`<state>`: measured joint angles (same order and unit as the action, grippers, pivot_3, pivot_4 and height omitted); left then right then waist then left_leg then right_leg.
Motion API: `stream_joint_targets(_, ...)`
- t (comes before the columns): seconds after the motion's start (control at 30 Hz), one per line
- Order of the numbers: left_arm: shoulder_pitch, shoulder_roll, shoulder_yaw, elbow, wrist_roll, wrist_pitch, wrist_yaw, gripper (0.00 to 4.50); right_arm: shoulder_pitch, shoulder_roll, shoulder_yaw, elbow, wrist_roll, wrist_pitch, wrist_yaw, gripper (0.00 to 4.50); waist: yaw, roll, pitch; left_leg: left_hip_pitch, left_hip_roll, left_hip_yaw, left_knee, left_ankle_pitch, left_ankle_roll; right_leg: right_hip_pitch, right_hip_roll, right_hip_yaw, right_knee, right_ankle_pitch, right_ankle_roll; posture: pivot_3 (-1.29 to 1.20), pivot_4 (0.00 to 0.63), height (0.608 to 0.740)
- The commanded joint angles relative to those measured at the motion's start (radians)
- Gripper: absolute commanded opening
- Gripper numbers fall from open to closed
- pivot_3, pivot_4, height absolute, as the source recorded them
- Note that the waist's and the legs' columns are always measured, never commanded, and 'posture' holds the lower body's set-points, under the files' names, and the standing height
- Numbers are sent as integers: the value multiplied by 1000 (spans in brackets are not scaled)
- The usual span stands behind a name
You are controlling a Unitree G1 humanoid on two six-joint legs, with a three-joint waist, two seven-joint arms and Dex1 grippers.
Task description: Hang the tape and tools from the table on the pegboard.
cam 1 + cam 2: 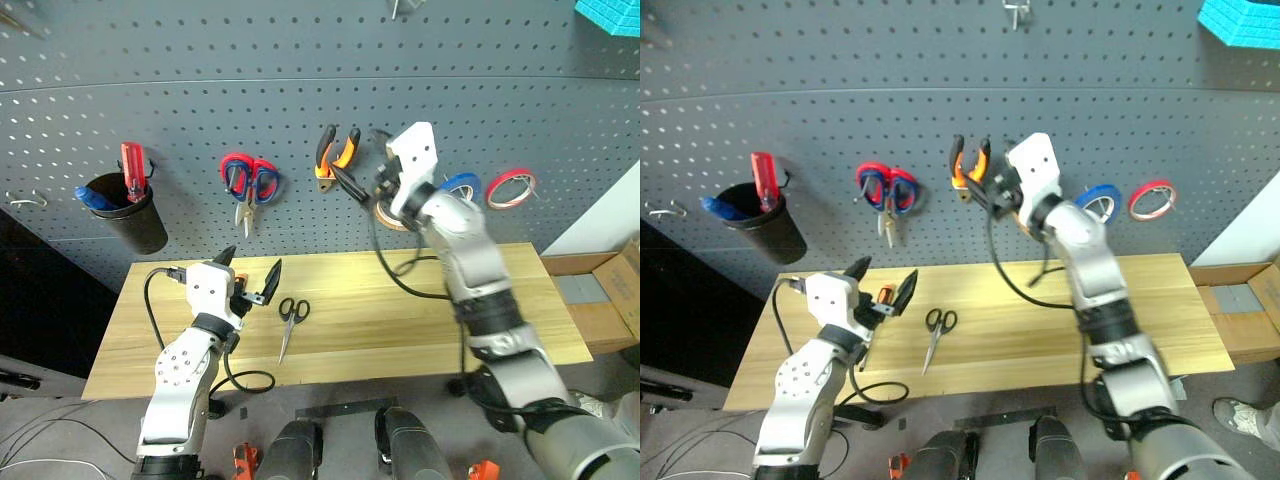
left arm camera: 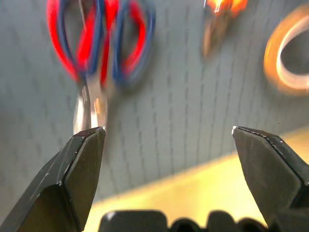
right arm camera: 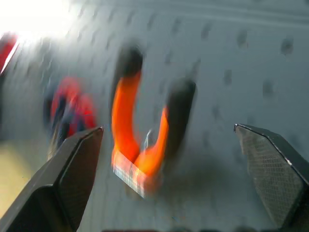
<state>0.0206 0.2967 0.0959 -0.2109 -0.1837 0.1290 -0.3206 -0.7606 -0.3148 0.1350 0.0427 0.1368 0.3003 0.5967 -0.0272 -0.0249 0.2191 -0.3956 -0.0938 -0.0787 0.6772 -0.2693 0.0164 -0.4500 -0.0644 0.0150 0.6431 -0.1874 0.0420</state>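
Observation:
The orange-and-black pliers (image 1: 335,150) hang on the dark pegboard (image 1: 200,80). My right gripper (image 1: 365,178) hovers just in front of them, open; in the right wrist view the pliers (image 3: 145,140) show between its spread fingers, untouched. The blue tape (image 1: 462,185) hangs on the board, partly behind my right arm. Small black-handled scissors (image 1: 291,315) lie on the table (image 1: 400,330). My left gripper (image 1: 252,262) is open and empty just left of them, well above the table, facing the board. An orange-and-black handle (image 1: 883,293) peeks out by that hand, mostly hidden.
On the board hang a black cup (image 1: 130,215) holding a red utility knife, red-and-blue scissors (image 1: 250,180), a yellow tape ring (image 1: 388,216) and a red tape ring (image 1: 512,188). Black cables trail over the table. A cardboard box (image 1: 605,290) stands to the right.

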Motion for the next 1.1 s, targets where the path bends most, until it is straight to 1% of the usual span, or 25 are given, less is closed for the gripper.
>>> stream_joint_targets(0.03,16,28,-12,-28,-16,128,-20,4500,63,-153,25,-243,63,187,161,4486,-4,0,0,0,0,0,0,0,1,0,-1,0,0,0,0,-36,194,740)
stream_joint_targets(0.1,22,35,-24,-17,-11,130,-37,4500,106,-197,9,-311,117,258,197,4486,-8,0,0,0,1,0,0,-1,1,1,-1,-1,0,0,0,-42,196,740)
stream_joint_targets(0.17,23,52,-42,-14,-7,216,-44,4500,146,-215,15,-350,146,316,207,4486,-11,0,0,2,2,1,0,-1,2,2,-1,0,0,-1,0,-44,203,740)
stream_joint_targets(0.23,15,63,-64,2,13,289,-37,4500,206,-269,81,-416,163,370,269,4486,-8,0,0,4,2,0,0,-1,2,5,-1,-1,-1,-1,0,-46,207,740)
stream_joint_targets(0.27,8,77,-87,8,31,353,-32,4500,239,-302,127,-454,163,395,303,4486,-5,0,0,5,2,-1,0,-1,2,6,-1,-2,-1,-2,0,-48,212,740)
stream_joint_targets(0.3,4,90,-109,11,50,407,-28,4500,264,-325,171,-482,155,413,320,4486,-5,0,0,5,2,-1,0,-1,2,8,-2,-3,-2,-5,5,-51,216,740)
stream_joint_targets(0.33,-1,98,-127,7,64,459,-22,4500,283,-330,206,-497,145,426,317,4486,-5,0,0,6,2,-1,0,-2,3,8,-2,-4,-2,-5,5,-56,220,740)
stream_joint_targets(0.4,-21,93,-148,-2,79,576,9,4500,305,-278,258,-482,103,417,254,4486,-6,0,1,5,1,-1,1,-2,3,8,-3,-4,-2,-6,6,-61,226,740)
stream_joint_targets(0.47,-51,74,-165,4,86,667,33,4500,316,-180,286,-420,52,417,144,4486,-8,-1,1,6,1,0,1,-2,3,8,-4,-3,-2,-6,6,-64,227,740)
stream_joint_targets(0.57,-87,46,-180,20,87,712,48,4500,339,-87,292,-367,11,374,59,4486,-4,-1,1,6,1,-1,1,-2,3,8,-4,-3,-1,-6,6,-69,226,740)
stream_joint_targets(0.63,-113,26,-200,46,96,727,56,4500,358,-47,286,-338,-3,344,26,4486,-2,-1,1,7,1,-2,1,-2,3,9,-4,-3,-2,-6,6,-70,224,740)
stream_joint_targets(0.7,-134,18,-223,80,105,736,56,4500,376,-27,284,-322,-14,323,9,4486,-1,-1,1,7,0,-2,1,-2,2,9,-5,-4,-1,-4,3,-75,223,740)
stream_joint_targets(0.83,-180,-3,-242,168,125,781,75,4500,398,-34,292,-318,-34,314,7,4486,-4,-1,1,6,-1,-2,0,-3,2,8,-5,-4,-2,-4,2,-91,226,740)
stream_joint_targets(0.97,-227,-20,-260,263,150,776,97,4500,410,-29,265,-329,-22,333,10,4486,-7,-1,1,7,0,-2,0,-3,2,8,-5,-4,-1,-4,4,-100,226,740)
stream_joint_targets(1.03,-263,-34,-280,323,164,780,101,4500,416,-20,231,-323,0,344,9,4486,-6,-1,1,8,0,-3,0,-3,2,9,-5,-4,-1,-6,6,-103,226,740)
stream_joint_targets(1.1,-287,-45,-293,364,172,785,100,4500,421,-27,215,-314,1,342,14,4486,-6,-1,1,10,0,-3,0,-3,2,12,-5,-5,-2,-7,7,-110,224,740)
